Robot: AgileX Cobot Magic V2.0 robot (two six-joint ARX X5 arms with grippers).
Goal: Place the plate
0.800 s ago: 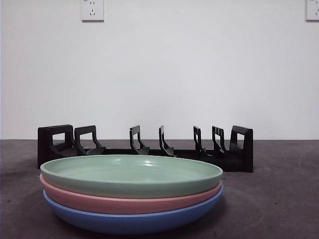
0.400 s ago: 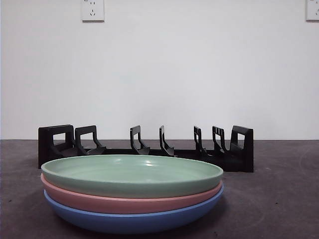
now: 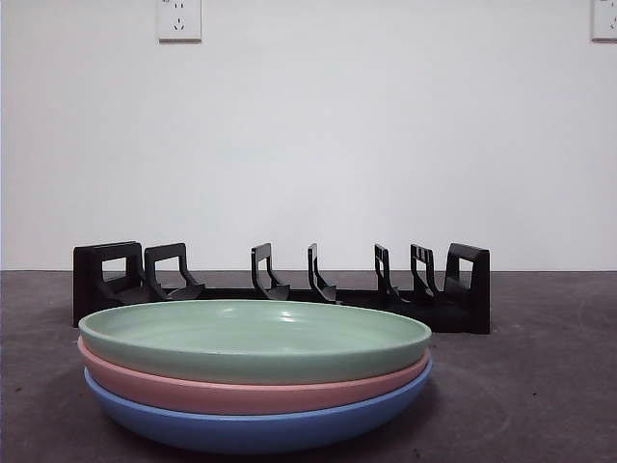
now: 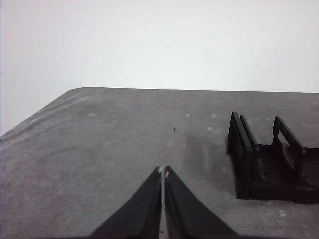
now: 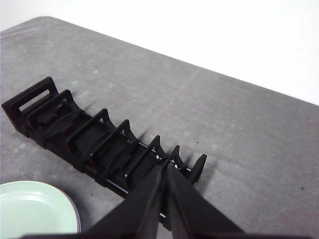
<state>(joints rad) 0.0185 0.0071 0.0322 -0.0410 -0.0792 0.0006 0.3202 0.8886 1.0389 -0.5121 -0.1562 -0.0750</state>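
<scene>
well, neither the plates nor the rack have stirred since a second ago: we see the front view the same as before, so the task has not truly begun.

starting at the left of the front view, the black rack (image 3: 280, 287) runs across the middle of the frame, its slots bare, standing on the dark table (image 3: 540, 386). low in the frame, left of centre, sits the stack: the green plate (image 3: 254, 338) on top, the pink plate (image 3: 241, 394) under it, the blue plate (image 3: 255, 429) at the bottom, all lying flat and just in front of the rack.

over to the left wrist view, the left gripper (image 4: 163, 172) has its jaws pressed together with nothing between them, over bare table, the rack's end at the right edge of that frame.

then the right wrist view: the right gripper (image 5: 165, 163) is likewise closed up and carrying nothing, with the rack beyond its tips and the green plate's rim in the lower left corner.

we judge a plate must first be lifted off the stack, and neither gripper is on one yet.
</scene>
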